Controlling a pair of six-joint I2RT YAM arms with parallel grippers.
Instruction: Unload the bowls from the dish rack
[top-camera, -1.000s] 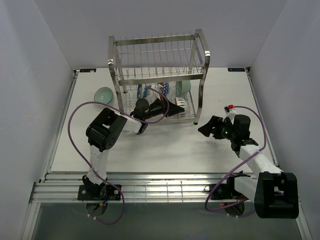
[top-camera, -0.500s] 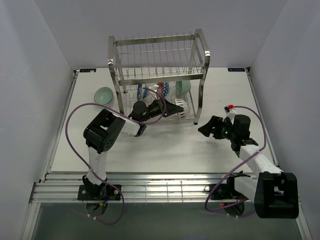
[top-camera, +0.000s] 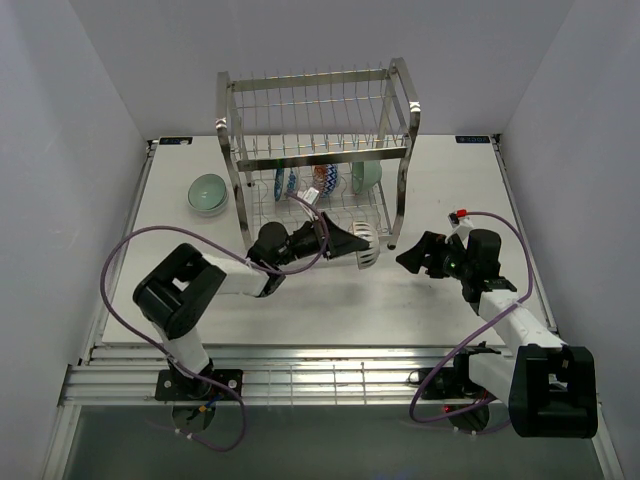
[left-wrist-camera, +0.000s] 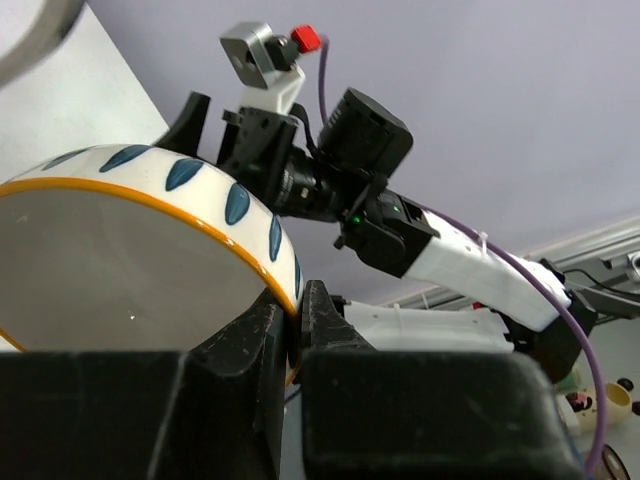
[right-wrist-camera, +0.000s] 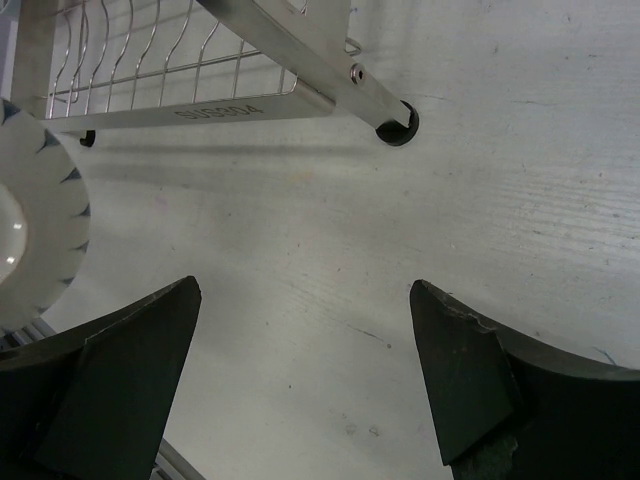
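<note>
Top view, containers first. Dish rack (top-camera: 315, 150) stands at 12 o'clock on the table (top-camera: 300, 310). The upper tier shows bare wires only. The lower tier carries three bowls on edge in a row: blue-and-white bowl (top-camera: 287, 182), red-blue patterned bowl (top-camera: 323, 180) and pale green bowl (top-camera: 366, 175). A mint bowl (top-camera: 208, 192) sits mouth-up on the table at 10 o'clock, just beside the rack's left post.

Left arm (top-camera: 190, 290): base at 7 o'clock, elbow low, forearm running toward 3 o'clock along the rack's front. Left tool (top-camera: 352, 249) is clenched on the rim of an orange-rimmed bowl (top-camera: 367, 257). In the wrist view the two fingers (left-wrist-camera: 250, 340) pinch the rim from inside and outside. This bowl is white with blue teardrop marks, tipped on edge, at the rack's front right corner just ahead of the lower front rail. Its underside faces 3 o'clock, toward the right arm (top-camera: 500, 305).

Right arm: base at 5 o'clock, wrist at 3 o'clock, pointing toward 9 o'clock. Right tool (top-camera: 408, 260) is released, fingers spread wide with nothing between them. Its wrist view shows bare table, the rack foot (right-wrist-camera: 397, 125) at 1 o'clock, and the held bowl at 9 o'clock, apart from its fingers.
</note>
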